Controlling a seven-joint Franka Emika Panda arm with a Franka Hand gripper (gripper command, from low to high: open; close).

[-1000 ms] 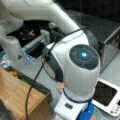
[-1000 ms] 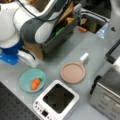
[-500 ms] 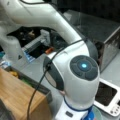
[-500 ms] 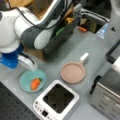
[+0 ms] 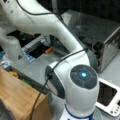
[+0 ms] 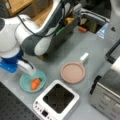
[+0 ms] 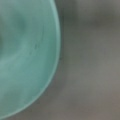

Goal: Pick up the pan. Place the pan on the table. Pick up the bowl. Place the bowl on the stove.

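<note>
Grey table (image 6: 82, 47) fills the scene, wide and matte, carrying everything in play. Biggest on it is the silver toaster oven (image 5: 100, 35), parked at a front view's right edge, door hardware facing the work area. Next in size, the light wooden counter (image 5: 17, 97) stands by the arm's base.

Down to the stove (image 6: 56, 101): white body, black top, nothing sitting on it, a row of small buttons on its front strip; any markings there are too small to read. Just beside it lies the pan (image 6: 73, 72), flat on the table with its white handle pointing away toward a front view's top, so that leg of the job looks done.

Smaller again, the bowl (image 6: 32, 80), teal, resting on the table near the stove's corner with the orange food (image 6: 35, 83) inside. The gripper (image 6: 28, 69) hangs right at its rim, and the wrist view shows that teal rim (image 7: 27, 62) close up beneath the camera. Whether it is released or clenched, I cannot tell. No brand or label is legible anywhere.
</note>
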